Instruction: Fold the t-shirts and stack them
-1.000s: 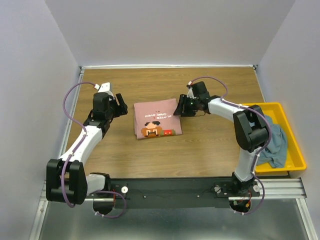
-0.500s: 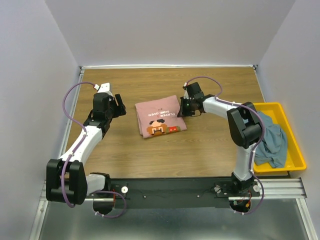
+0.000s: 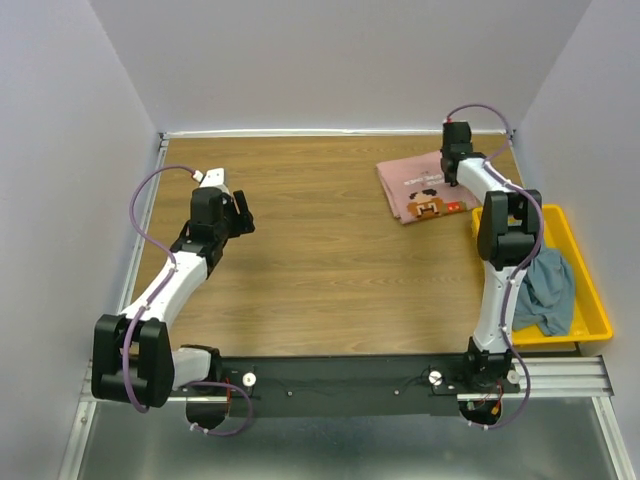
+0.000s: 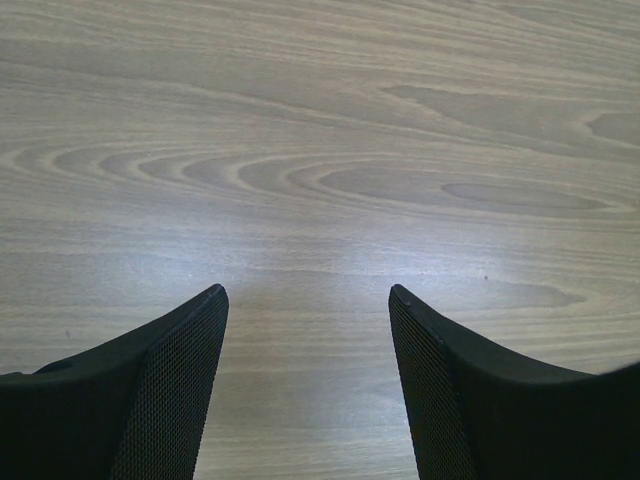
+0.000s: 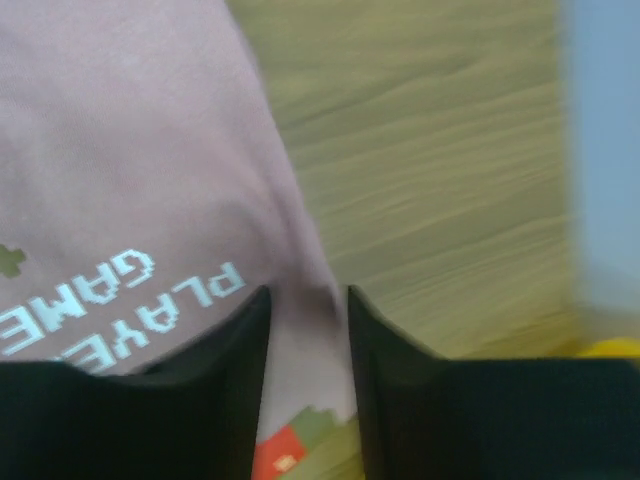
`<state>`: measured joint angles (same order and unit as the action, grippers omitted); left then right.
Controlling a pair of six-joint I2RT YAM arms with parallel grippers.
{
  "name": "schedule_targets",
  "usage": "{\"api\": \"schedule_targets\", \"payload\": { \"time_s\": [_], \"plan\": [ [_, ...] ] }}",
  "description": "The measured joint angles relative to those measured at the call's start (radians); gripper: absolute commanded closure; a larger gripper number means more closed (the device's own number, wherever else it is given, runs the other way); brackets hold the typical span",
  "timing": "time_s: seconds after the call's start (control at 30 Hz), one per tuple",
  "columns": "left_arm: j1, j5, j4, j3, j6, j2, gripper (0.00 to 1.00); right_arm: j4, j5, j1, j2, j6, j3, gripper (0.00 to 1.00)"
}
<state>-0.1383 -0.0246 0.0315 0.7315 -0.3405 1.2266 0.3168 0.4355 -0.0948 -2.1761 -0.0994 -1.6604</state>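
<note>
So the yellow bin (image 3: pixel 585 300) hanging off the table's right edge has the blue-grey t-shirt (image 3: pixel 548 290) crumpled inside. The folded pink t-shirt (image 3: pixel 425 190) sits near the table's far right corner, its edge just released by the right gripper (image 5: pixel 308 300). The left gripper (image 4: pixel 308 300) hovers spread wide over bare wood near the left edge, holding nothing.

Pink t-shirt (image 3: pixel 425 190) soft matt cloth; table (image 3: pixel 320 270) wood-grain (slight sheen); bin (image 3: pixel 585 290) glossy plastic.
</note>
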Motion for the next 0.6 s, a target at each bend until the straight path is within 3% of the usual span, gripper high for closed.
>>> {"api": "schedule_targets", "payload": {
  "time_s": [0.03, 0.2, 0.43, 0.6],
  "plan": [
    [-0.003, -0.002, 0.0, -0.001, 0.0, 0.003, 0.27, 0.0, 0.029, 0.021, -0.015, -0.021, -0.033, 0.42],
    [-0.014, -0.011, 0.0, -0.002, 0.0, 0.023, 0.27, 0.002, 0.066, 0.047, -0.017, -0.064, -0.124, 0.39],
    [-0.014, -0.011, 0.0, -0.002, 0.0, 0.055, 0.27, 0.029, -0.224, -0.047, 0.085, 0.101, -0.064, 0.37],
    [-0.014, -0.011, 0.0, -0.002, 0.0, 0.056, 0.27, 0.032, -0.323, -0.129, 0.09, 0.171, -0.027, 0.37]
  ]
}}
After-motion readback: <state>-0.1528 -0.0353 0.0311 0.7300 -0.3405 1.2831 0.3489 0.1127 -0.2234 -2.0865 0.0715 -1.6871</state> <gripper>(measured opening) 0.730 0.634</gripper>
